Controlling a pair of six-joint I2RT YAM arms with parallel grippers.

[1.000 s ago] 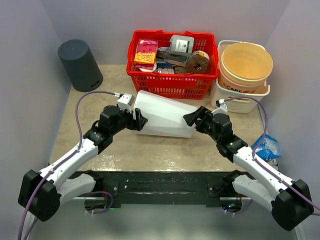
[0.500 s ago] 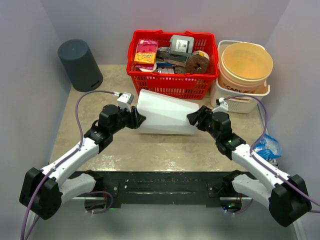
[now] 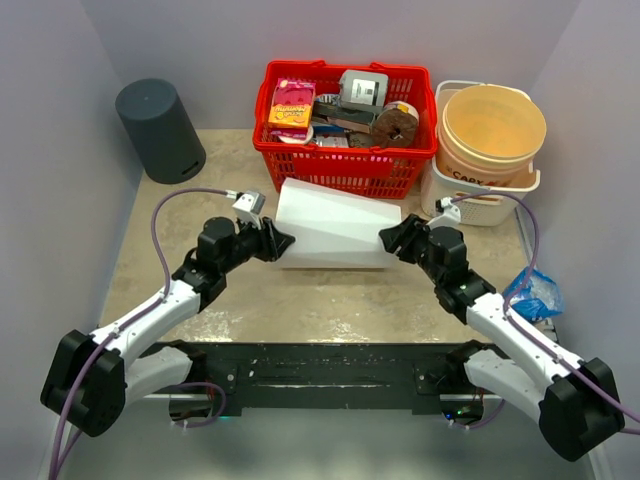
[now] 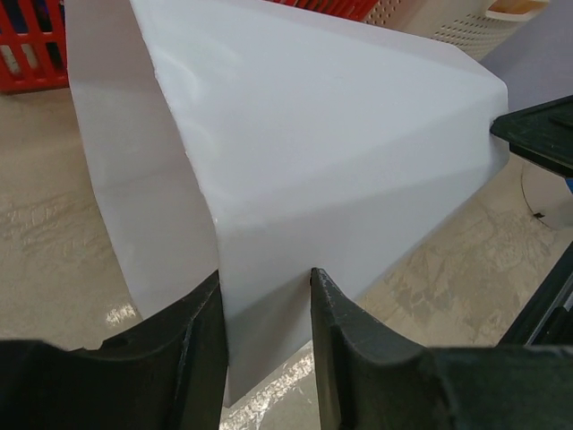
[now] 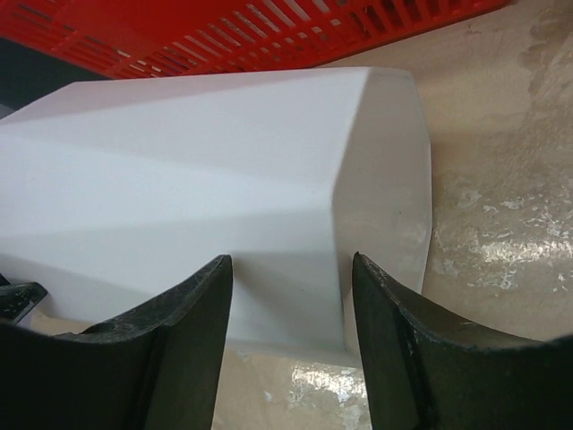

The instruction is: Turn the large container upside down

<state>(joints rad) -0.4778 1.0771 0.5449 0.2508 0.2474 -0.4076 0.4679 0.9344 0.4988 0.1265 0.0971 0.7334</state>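
I see the container [image 3: 335, 232] lying on its side on the table [image 3: 300, 300], just before the basket [image 3: 345, 172]. My left gripper [image 3: 280, 241] pinches its wide end. The right gripper [image 3: 388, 238] straddles the narrow end, but I cannot tell whether it grips.

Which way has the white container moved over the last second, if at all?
Yes. The white container has turned: its right end swung back toward the red basket, so it now lies nearly parallel to the basket's front wall.

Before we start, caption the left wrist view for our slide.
Left gripper clamps the white container, lying on its side.
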